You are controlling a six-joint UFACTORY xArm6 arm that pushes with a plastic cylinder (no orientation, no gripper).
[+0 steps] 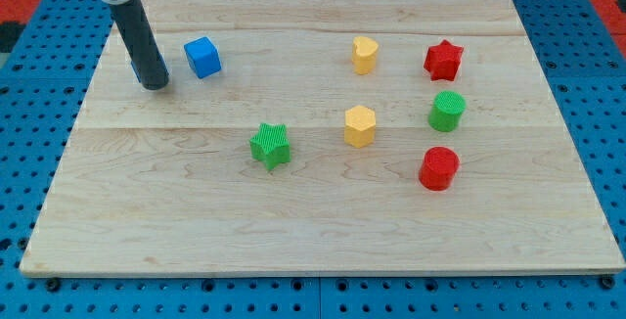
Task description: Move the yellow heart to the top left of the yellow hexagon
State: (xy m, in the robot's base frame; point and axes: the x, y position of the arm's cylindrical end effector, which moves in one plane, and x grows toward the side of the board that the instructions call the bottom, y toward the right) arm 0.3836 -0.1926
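The yellow heart sits at the view's upper middle-right of the wooden board. The yellow hexagon lies just below it, near the board's centre. My tip rests on the board at the view's upper left, far left of both yellow blocks. It stands just left of the blue cube with a small gap between them.
A green star lies left of the hexagon. A red star sits right of the heart, with a green cylinder and a red cylinder below it. Blue pegboard surrounds the board.
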